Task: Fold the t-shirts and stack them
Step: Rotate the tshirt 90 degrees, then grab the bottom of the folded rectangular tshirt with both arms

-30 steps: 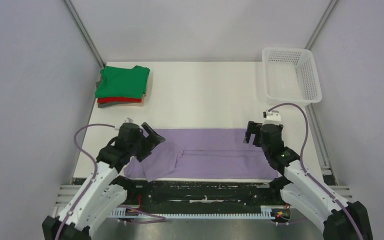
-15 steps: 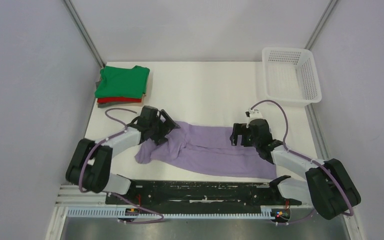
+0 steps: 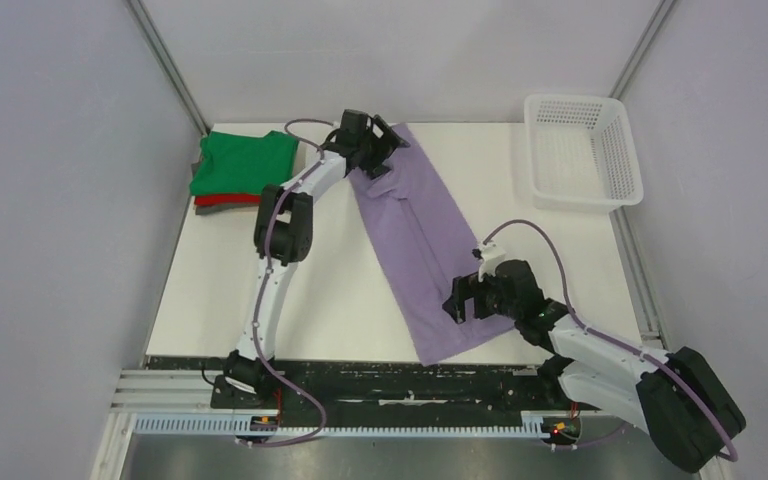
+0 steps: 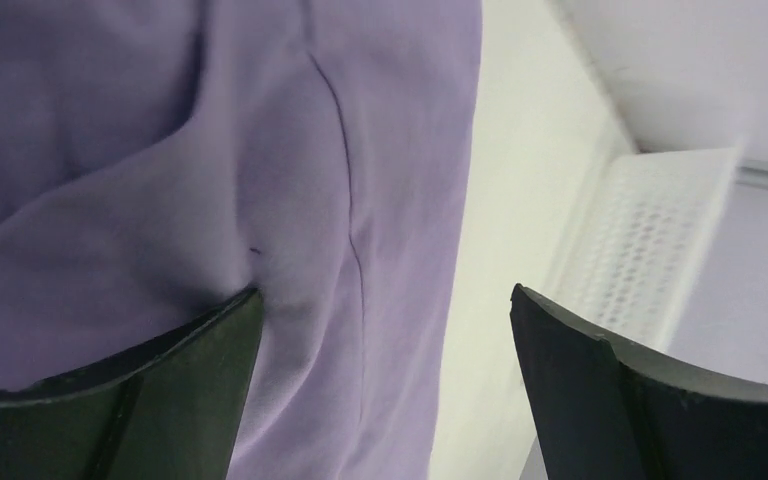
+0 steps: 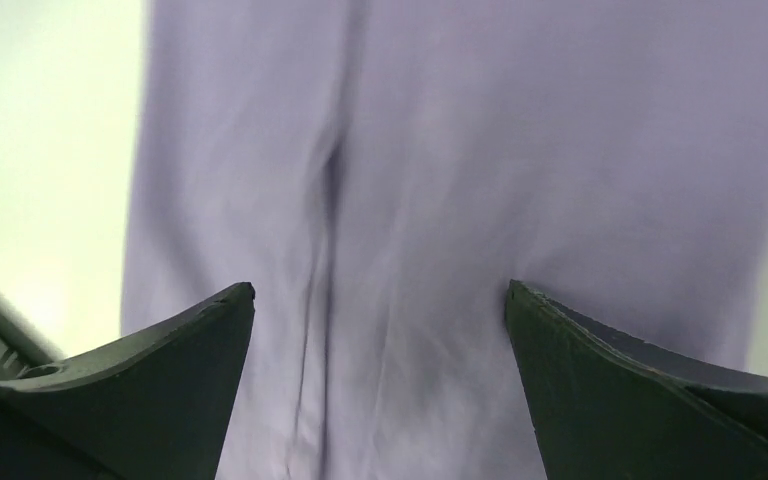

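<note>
The lilac t-shirt lies folded into a long strip, running diagonally from the table's back centre to the front right. My left gripper is stretched to the strip's far end, jaws wide apart, with one finger resting on the cloth. My right gripper hovers over the strip's near end, jaws wide apart. The left wrist view shows the left gripper, and the right wrist view shows the right gripper. A green shirt tops a folded stack over a red one and a dark greyish one.
A white mesh basket stands at the back right corner and shows in the left wrist view. The folded stack sits at the back left. Grey walls enclose the white table on three sides.
The lilac shirt went from lying across the table's front to lying diagonally towards the back. My left arm swung far back with one end; my right gripper moved slightly nearer with the other.
</note>
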`<state>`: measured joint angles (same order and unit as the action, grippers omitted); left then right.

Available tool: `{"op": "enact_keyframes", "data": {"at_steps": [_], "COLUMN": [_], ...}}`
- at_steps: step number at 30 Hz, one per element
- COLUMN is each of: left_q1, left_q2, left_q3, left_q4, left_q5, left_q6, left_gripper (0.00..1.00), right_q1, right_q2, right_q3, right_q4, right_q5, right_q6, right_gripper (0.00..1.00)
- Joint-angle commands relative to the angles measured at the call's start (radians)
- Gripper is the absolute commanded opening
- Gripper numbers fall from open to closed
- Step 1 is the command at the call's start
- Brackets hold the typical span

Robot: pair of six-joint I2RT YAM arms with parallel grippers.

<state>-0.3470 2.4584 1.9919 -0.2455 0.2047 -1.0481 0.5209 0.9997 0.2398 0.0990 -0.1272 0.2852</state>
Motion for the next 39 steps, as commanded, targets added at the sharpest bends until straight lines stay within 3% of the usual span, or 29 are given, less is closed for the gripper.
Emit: {"op": "enact_keyframes", "data": {"at_steps": [1, 3, 5, 7, 15, 22, 25, 30, 35, 39], "left_q1": [-0.038, -0.055, -0.066, -0.073, -0.079, -0.111, -0.139, -0.187, -0.345, -0.446], "left_q2": [0.384, 0.474, 0.476, 0.464, 0.344, -0.005, -0.233, -0.632, -1.019, -1.163], "left_q3": [0.452, 0.583, 0.537, 0.526, 0.531, 0.427, 0.259, -0.204, -0.792, -1.120], "left_q4": [-0.086, 0.041, 0.196, 0.230, 0.179, 0.067, -0.007, -0.062, -0.017, 0.001], "left_q5": [0.142, 0.189, 0.186, 0.156, 0.157, 0.310, 0.290, 0.192, -0.103, -0.086], "left_q6": [-0.066, -0.135, -0.198, -0.183, 0.001, 0.245, 0.347, 0.398, 0.292, 0.175], "left_gripper": [1.00, 1.00, 1.00, 1.00, 1.00, 1.00, 1.00, 1.00, 1.00, 1.00], "right_q1": [0.154, 0.218, 0.264, 0.289, 0.289, 0.287, 0.286, 0.281, 0.262, 0.249], "right_q2": [0.017, 0.012, 0.004, -0.006, -0.135, -0.319, -0.360, -0.351, -0.351, -0.395], "right_q3": [-0.039, -0.029, -0.009, 0.006, 0.023, 0.025, 0.055, 0.117, 0.158, 0.161], "right_q4": [0.012, 0.061, 0.097, 0.111, 0.098, -0.055, -0.162, -0.358, -0.618, -0.697], "right_q5": [-0.238, -0.277, -0.278, -0.276, -0.096, 0.292, 0.422, 0.525, 0.579, 0.562], "right_q6": [0.007, 0.012, 0.009, -0.009, 0.011, 0.085, 0.097, 0.164, 0.238, 0.253], "right_gripper": [0.98, 0.98, 0.98, 0.98, 0.98, 0.98, 0.98, 0.98, 0.98, 0.98]}}
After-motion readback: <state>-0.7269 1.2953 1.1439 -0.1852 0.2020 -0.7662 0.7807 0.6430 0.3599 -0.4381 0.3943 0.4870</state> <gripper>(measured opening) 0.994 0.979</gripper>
